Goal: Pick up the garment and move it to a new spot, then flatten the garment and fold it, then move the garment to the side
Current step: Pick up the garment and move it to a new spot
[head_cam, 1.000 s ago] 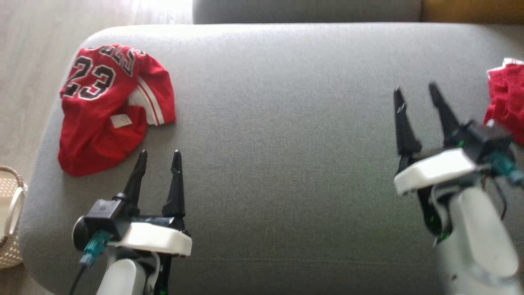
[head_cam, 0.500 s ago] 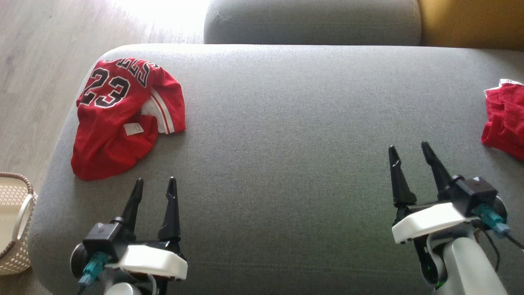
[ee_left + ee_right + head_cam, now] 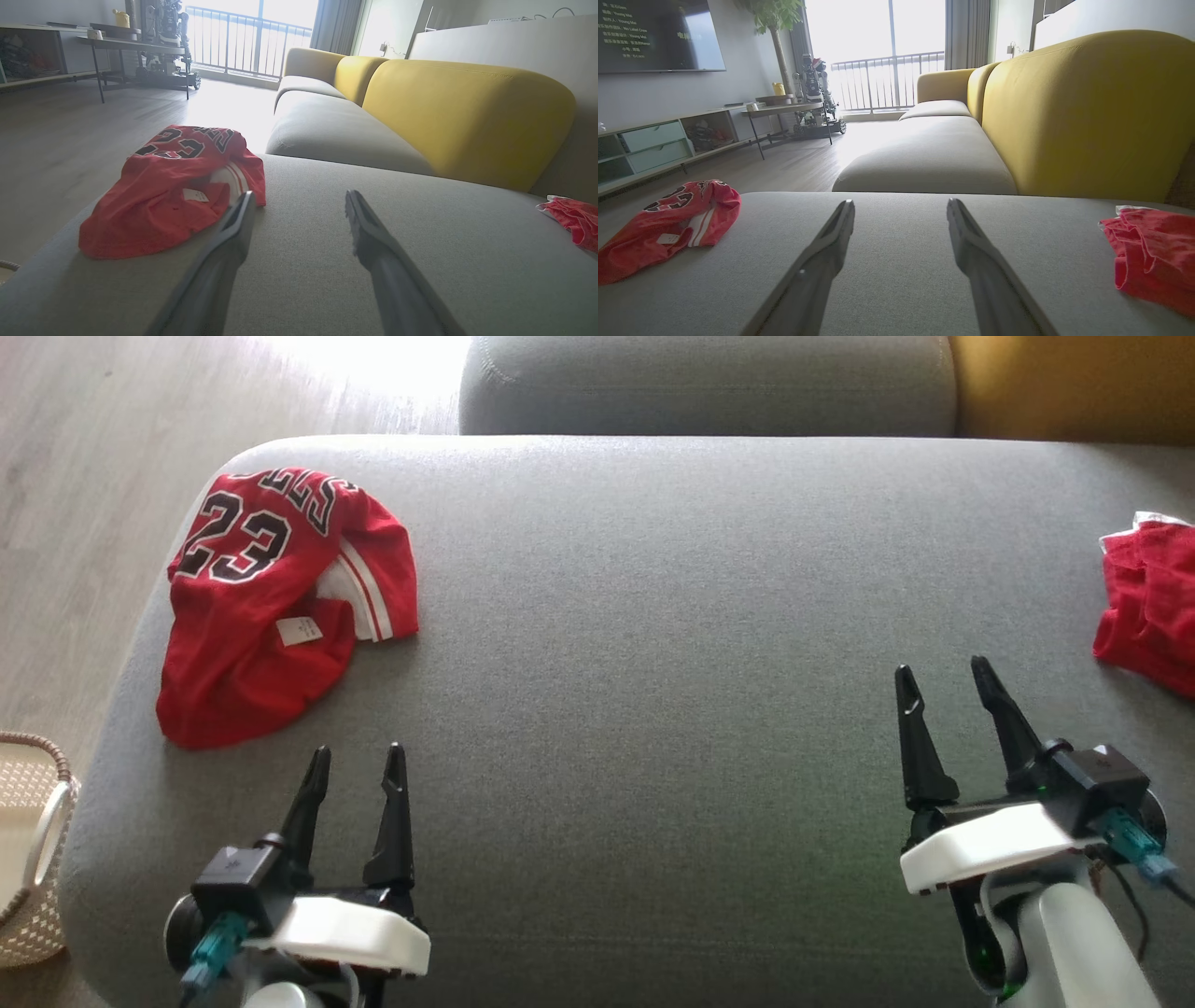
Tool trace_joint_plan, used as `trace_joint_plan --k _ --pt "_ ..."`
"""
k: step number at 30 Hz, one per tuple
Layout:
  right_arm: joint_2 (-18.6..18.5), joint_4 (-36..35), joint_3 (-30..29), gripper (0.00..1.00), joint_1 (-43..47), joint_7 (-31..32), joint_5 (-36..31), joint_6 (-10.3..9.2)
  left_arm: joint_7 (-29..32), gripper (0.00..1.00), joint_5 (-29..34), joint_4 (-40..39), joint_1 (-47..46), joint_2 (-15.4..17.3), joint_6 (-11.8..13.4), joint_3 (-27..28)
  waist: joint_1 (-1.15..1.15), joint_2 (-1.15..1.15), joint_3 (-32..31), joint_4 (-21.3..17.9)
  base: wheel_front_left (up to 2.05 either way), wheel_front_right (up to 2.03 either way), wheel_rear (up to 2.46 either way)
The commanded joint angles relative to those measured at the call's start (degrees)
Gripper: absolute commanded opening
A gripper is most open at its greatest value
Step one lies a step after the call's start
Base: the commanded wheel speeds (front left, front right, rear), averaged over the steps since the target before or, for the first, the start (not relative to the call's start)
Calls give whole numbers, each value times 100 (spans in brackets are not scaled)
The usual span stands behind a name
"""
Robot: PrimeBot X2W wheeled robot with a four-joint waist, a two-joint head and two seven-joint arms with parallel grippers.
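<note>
A crumpled red jersey (image 3: pixel 271 607) with a black "23" lies at the far left of the grey sofa seat (image 3: pixel 653 616). It also shows in the left wrist view as the jersey (image 3: pixel 173 191) and in the right wrist view as the jersey (image 3: pixel 668 224). A second red garment (image 3: pixel 1153 607) lies bunched at the seat's right edge. My left gripper (image 3: pixel 358 751) is open and empty, just short of the jersey's near hem. My right gripper (image 3: pixel 941 667) is open and empty, left of the second garment (image 3: pixel 1153 252).
A wicker basket (image 3: pixel 33 859) stands on the wooden floor at the lower left. Another grey seat cushion (image 3: pixel 709 383) adjoins the far side. A yellow backrest (image 3: pixel 467 116) rises to the right. The seat's left edge drops to the floor.
The head view has shifted. Both grippers have drawn back toward the seat's near edge, the right one farther. Both stay open, and the garments lie as before.
</note>
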Motion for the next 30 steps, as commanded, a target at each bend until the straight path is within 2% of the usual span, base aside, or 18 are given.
trace_joint_plan --k 1,11,30 --pt "35 -209 88 100 -79 -67 -32 -2 -29 100 -30 -213 -211 15 30 138 1 0 -3 -18 0 0 0" --pt "35 124 -80 100 -69 -67 18 -2 -29 100 -30 -212 -203 15 25 104 1 0 3 -117 0 0 0" --pt "36 70 -144 100 -60 -68 17 -2 -29 100 -23 -130 -259 15 -30 79 1 0 49 -65 0 0 0"
